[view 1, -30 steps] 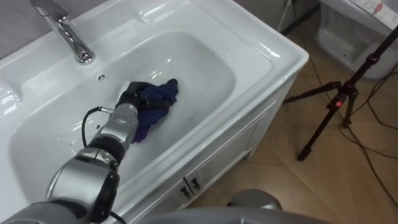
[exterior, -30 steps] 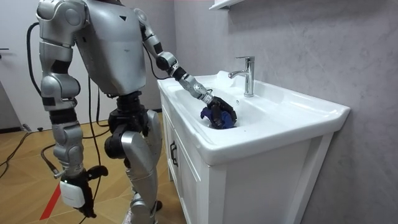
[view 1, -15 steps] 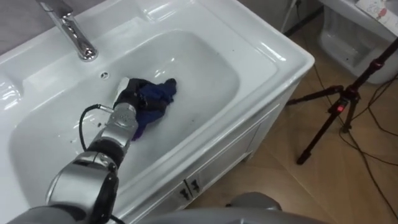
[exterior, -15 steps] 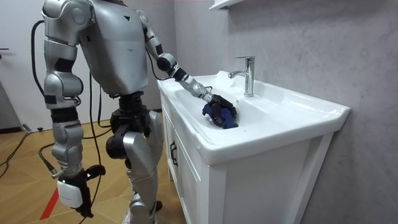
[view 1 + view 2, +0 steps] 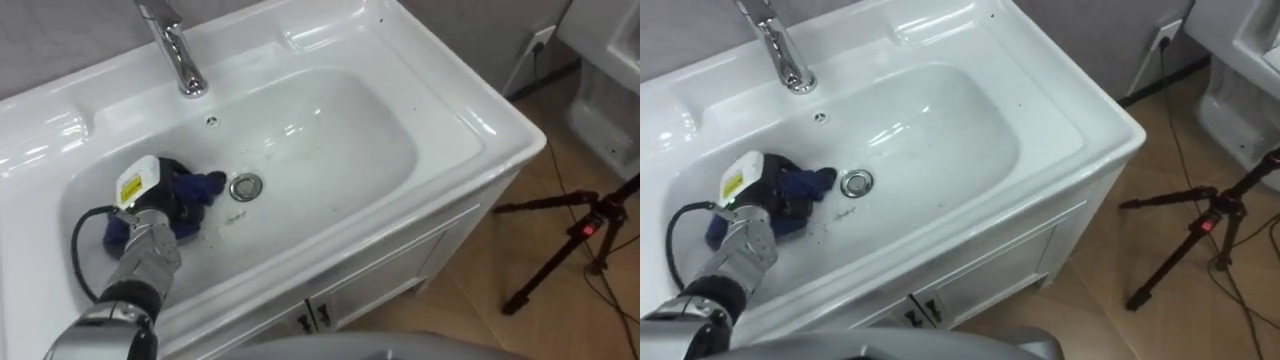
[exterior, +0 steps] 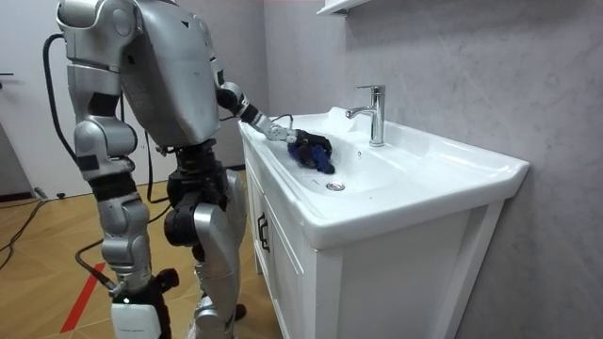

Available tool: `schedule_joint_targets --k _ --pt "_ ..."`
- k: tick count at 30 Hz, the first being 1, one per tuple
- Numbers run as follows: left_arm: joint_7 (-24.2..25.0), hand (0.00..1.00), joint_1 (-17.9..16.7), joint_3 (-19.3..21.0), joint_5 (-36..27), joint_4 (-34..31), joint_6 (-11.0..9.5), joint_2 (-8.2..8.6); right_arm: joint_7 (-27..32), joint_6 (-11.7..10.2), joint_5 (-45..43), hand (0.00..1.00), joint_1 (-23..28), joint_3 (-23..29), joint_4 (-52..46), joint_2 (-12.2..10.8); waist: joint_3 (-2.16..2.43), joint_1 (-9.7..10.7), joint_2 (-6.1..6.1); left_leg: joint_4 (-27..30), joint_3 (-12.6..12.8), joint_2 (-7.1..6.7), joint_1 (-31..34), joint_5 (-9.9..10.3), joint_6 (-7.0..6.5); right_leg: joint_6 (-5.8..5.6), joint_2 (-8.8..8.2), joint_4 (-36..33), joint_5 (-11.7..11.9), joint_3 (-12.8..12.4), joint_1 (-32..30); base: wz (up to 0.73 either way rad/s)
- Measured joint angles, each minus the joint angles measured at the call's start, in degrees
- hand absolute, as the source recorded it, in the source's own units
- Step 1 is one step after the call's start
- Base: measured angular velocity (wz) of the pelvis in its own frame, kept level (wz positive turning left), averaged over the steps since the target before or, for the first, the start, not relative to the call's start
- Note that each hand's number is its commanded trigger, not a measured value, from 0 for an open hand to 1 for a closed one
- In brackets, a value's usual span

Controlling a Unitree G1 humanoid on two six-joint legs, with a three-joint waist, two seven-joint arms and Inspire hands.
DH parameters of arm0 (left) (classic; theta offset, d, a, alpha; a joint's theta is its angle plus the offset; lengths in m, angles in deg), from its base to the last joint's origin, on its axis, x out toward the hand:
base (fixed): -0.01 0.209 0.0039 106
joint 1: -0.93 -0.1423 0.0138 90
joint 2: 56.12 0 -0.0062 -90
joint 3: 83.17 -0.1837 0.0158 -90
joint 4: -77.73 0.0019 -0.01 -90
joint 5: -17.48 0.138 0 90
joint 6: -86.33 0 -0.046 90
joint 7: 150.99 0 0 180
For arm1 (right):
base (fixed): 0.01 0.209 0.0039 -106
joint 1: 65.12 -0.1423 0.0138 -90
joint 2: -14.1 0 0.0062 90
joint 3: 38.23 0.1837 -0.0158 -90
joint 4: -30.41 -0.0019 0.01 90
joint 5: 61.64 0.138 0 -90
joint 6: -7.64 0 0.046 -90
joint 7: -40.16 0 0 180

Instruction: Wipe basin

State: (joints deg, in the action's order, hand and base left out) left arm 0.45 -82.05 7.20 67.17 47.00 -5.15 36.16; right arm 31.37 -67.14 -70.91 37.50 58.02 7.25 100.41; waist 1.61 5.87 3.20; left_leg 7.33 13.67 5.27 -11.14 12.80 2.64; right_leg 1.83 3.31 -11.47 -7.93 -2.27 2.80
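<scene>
swept leftward since half a second ago, the blue cloth [image 5: 203, 185] is now bunching against the sloping wall at the robot's left end of the basin [image 5: 400, 140]. the drain [image 5: 245, 186] it was covering is lying bare just to the right of the left hand [image 5: 165, 200]. some of the shift in the eye views is the head camera's own, as the whole picture is swinging too.

the left hand is clenching the cloth, its dark fingers curling into the folds while it is pressing the bundle onto the porcelain. that grip is likely keeping the rag gathered under the palm, so it is travelling with the hand rather than skating off on the slick glaze. the forearm is coming in low over the front rim, which is letting the hand follow the curve of the bowl. the tap [image 5: 180, 55] is standing beyond the hand and a little to its right, well apart and out of the stroke's way.

the room view is showing the robot standing close against the front of the white cabinet [image 6: 283, 273], torso leaning toward the basin. the right hand [image 6: 141, 297] is hanging by its leg, well away from the work and seemingly idle.

faint dark flecks are showing near the drain, just right of the hand. the wipe therefore looks to be midway, with the bowl's far right half probably still waiting.
</scene>
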Motion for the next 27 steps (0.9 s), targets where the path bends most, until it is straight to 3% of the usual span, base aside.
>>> schedule_joint_targets --k 4,7,10,16,21,27 --pt "-3.0 1.0 -1.6 -0.1 6.5 0.0 0.2 0.01 0.1 -0.1 -1.1 0.0 -1.3 0.1 0.9 0.0 0.06 -0.1 0.33 0.0 -2.7 0.07 0.1 -0.3 0.39 0.7 0.08 -0.3 -0.4 1.4 0.2 0.12" --pt "-4.5 1.0 -3.1 -0.1 8.4 -0.2 0.2 0.16 0.7 -0.1 -2.2 0.0 -2.0 0.1 1.3 0.5 0.38 0.0 1.17 0.2 -3.1 0.1 0.1 -0.5 0.51 0.9 0.09 -0.2 -0.4 1.5 0.4 0.02" --pt "-5.0 1.0 -4.3 -0.1 9.4 -1.2 0.6 0.28 1.2 0.4 -2.3 0.0 -2.3 0.2 2.0 0.7 0.4 -0.1 1.65 0.2 -3.5 0.06 0.1 -0.7 0.52 0.98 0.08 -0.2 -0.5 1.6 0.5 0.0" --pt "-5.1 1.0 -5.7 -0.1 10.0 -2.4 1.2 0.63 2.0 1.1 -2.3 0.0 -3.6 4.1 4.5 1.0 0.32 -0.1 2.54 0.2 -4.7 -0.05 -0.6 -0.8 0.54 1.07 0.05 -0.2 -0.9 1.9 1.1 0.01" --pt "-5.0 1.0 -6.4 -0.1 10.0 -2.5 1.2 0.63 3.3 1.1 -2.3 0.0 -3.9 4.2 4.8 1.5 0.32 -0.1 3.33 0.4 -5.4 -0.01 -0.6 -0.8 0.64 1.29 0.07 -0.3 -1.1 2.1 1.2 0.01" --pt "-4.8 1.0 -6.5 -0.7 7.3 -2.5 1.6 0.91 4.1 0.5 -2.1 0.0 -5.2 4.0 5.9 1.5 0.31 0.1 3.24 0.4 -6.1 0.04 -1.2 -0.9 0.74 1.52 0.04 -0.3 -1.6 2.6 2.1 0.04"
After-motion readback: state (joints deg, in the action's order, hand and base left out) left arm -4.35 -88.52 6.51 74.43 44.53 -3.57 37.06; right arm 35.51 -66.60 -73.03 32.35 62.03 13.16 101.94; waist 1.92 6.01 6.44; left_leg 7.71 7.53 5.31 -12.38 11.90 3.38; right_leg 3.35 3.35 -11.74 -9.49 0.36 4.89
